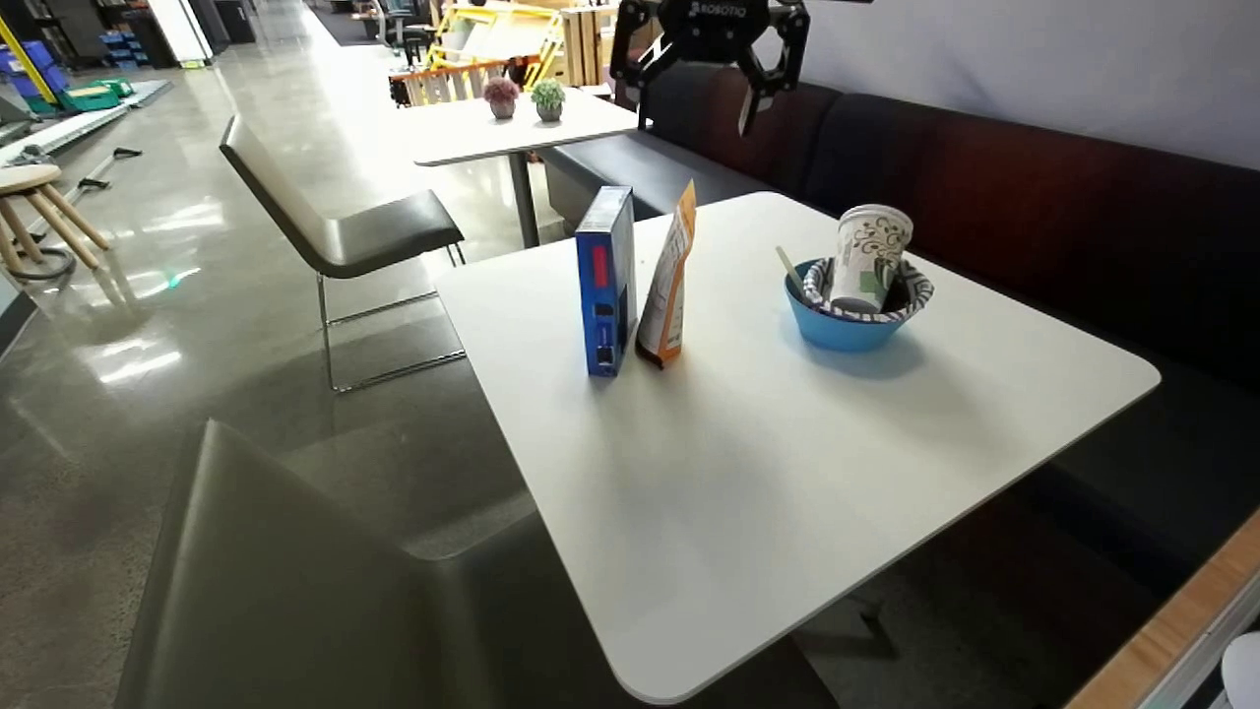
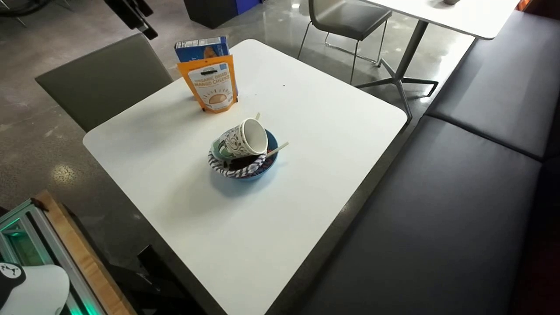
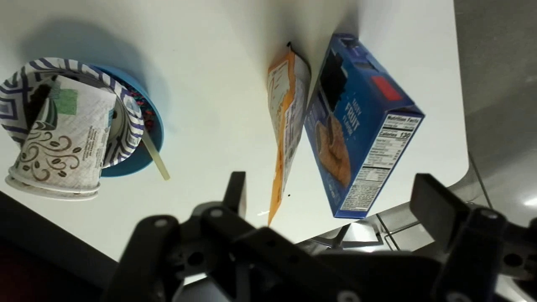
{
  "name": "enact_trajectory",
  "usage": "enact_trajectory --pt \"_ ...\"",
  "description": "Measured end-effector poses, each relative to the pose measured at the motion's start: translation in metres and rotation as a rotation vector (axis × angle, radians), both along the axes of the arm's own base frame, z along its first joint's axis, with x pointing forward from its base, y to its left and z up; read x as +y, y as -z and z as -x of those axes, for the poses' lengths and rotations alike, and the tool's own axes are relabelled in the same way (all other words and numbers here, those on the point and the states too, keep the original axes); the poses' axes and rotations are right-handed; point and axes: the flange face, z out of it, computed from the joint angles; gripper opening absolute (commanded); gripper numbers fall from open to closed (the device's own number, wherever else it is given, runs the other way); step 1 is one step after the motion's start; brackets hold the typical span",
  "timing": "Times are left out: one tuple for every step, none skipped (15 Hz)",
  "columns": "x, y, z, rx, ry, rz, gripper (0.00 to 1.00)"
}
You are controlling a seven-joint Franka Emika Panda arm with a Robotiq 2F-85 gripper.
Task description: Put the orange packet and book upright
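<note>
The blue book, which looks like a printed box with a nutrition panel, stands upright on the white table in both exterior views (image 1: 607,286) (image 2: 197,53) and the wrist view (image 3: 352,121). The orange packet stands upright beside it, its pale face turned toward the bowl, in both exterior views (image 1: 669,286) (image 2: 213,87) and the wrist view (image 3: 282,113). I cannot tell whether they touch. My gripper (image 1: 697,120) is open and empty, raised above the table and apart from both. In the wrist view its fingers (image 3: 329,186) are wide apart, with both things below.
A blue bowl (image 1: 847,330) holds a patterned paper bowl, a tilted paper cup (image 1: 871,258) and light sticks. It stands on the table (image 1: 748,473) on the packet's pale-face side. A dark bench (image 2: 437,197) runs along one table edge, and a chair (image 2: 105,83) stands near the book.
</note>
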Motion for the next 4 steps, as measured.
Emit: enact_trajectory --pt "0.0067 -0.0091 0.0092 -0.001 -0.015 0.014 1.00" --pt "0.0104 -0.0164 0.0138 -0.010 -0.021 0.015 1.00" --pt "0.0108 -0.0182 0.0145 -0.015 -0.021 0.016 1.00" --pt "0.0090 -0.0170 0.0134 -0.012 -0.017 0.017 1.00"
